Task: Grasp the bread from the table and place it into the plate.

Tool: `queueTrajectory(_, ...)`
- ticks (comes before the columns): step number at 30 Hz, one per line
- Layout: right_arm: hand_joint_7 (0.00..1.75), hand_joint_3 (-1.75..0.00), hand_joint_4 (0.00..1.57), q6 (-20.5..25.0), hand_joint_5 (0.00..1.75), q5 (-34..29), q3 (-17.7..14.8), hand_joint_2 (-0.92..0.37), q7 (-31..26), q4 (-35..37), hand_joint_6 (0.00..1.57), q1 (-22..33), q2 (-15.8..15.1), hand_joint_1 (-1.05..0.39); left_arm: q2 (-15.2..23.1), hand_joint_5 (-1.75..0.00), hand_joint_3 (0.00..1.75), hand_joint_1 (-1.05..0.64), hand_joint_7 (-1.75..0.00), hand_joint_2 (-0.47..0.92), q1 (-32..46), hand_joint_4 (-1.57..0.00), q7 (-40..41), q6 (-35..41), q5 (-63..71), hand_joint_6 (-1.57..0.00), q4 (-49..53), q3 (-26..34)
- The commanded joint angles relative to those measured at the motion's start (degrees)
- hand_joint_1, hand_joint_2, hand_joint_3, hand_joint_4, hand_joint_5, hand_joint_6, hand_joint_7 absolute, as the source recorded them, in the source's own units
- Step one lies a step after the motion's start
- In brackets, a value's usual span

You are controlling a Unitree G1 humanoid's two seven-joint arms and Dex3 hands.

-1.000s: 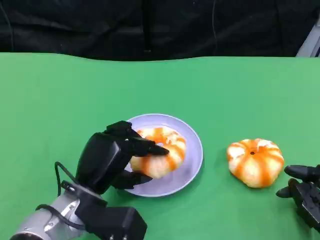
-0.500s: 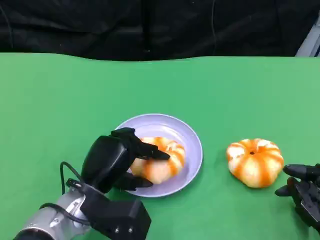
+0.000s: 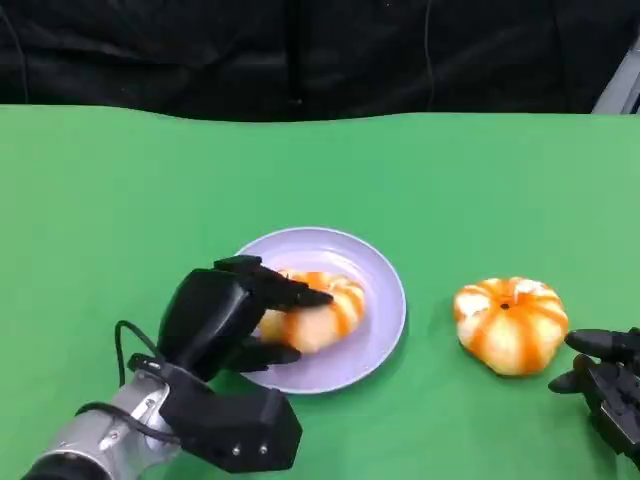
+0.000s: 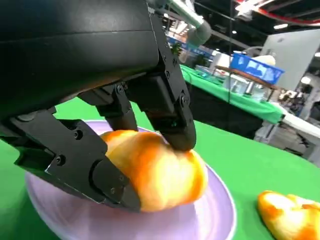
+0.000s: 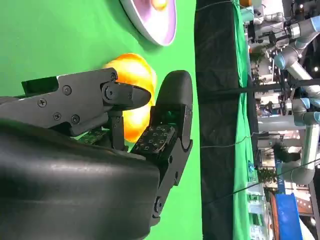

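On plate [image 3: 370, 330]: bread [image 3: 322, 312] flat, left hand [image 3: 225, 318] gripping.

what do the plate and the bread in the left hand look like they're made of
The plate looks like smooth lavender plastic or glazed ceramic; its even colour and soft sheen leave that open. The bread, resting on the plate between the left hand's fingers, has a glossy surface with orange and cream stripes, more like a moulded foam or plastic replica than baked dough, though that is uncertain.
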Motion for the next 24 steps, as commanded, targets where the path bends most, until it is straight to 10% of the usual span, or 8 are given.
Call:
queueTrajectory(1,0.62,-0.36,0.72,-0.3,1.26,0.7,-0.5,-0.92,0.0,0.0,0.93,0.5,-0.7,-0.03,0.6,-0.05,0.18,-0.47,0.00,0.92,-0.1,-0.84,-3.2,-0.2,-3.4,-0.85,-0.7,1.7)
queueTrajectory(24,0.64,-0.40,0.71,0.1,1.29,0.7,-0.4,-0.92,-0.2,-0.3,0.93,0.6,-0.6,0.00,2.1,0.00,0.65,-1.00,0.00,0.92,2.3,-0.34,-18.1,-4.2,-11.8,-0.38,-5.1,4.8)
